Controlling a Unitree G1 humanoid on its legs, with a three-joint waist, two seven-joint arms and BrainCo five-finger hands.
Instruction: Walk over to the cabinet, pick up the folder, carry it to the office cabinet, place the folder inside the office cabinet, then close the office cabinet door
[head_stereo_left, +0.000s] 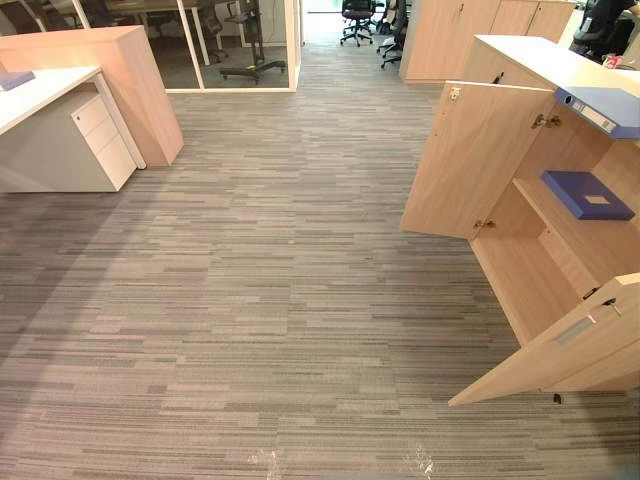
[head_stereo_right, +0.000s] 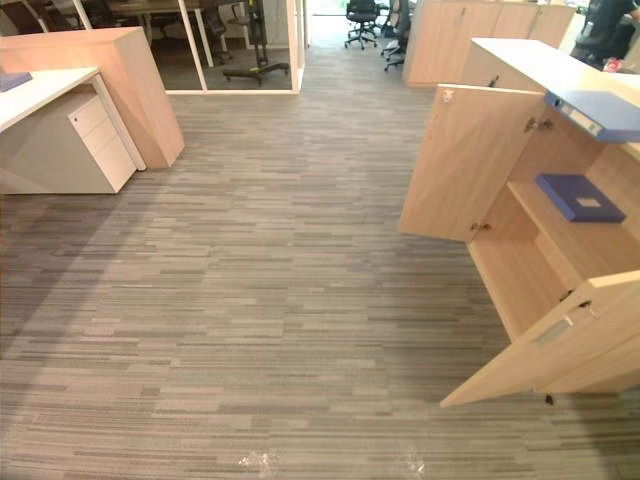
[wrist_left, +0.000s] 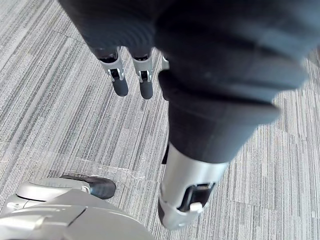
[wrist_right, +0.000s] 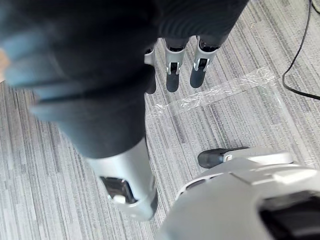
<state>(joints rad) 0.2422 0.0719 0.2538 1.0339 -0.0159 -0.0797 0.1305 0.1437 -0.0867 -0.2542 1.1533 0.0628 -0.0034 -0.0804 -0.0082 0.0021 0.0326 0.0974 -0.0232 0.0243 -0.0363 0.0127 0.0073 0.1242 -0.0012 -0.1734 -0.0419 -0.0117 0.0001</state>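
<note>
The cabinet (head_stereo_left: 520, 60) stood at the robot's right with both doors swung wide. A blue folder (head_stereo_left: 603, 108) lay flat on its top, one edge jutting past the rim above the opening. A second blue folder (head_stereo_left: 587, 194) lay on the shelf (head_stereo_left: 560, 225) inside. The left robot hand (wrist_left: 144, 80) hung over the grey carpet (head_stereo_left: 260, 260), fingers straight and apart, holding nothing. The right robot hand (wrist_right: 172, 70) hung the same way, empty, above a strip of clear tape (wrist_right: 225, 87) stuck to the carpet.

No legible text or labels.
</note>
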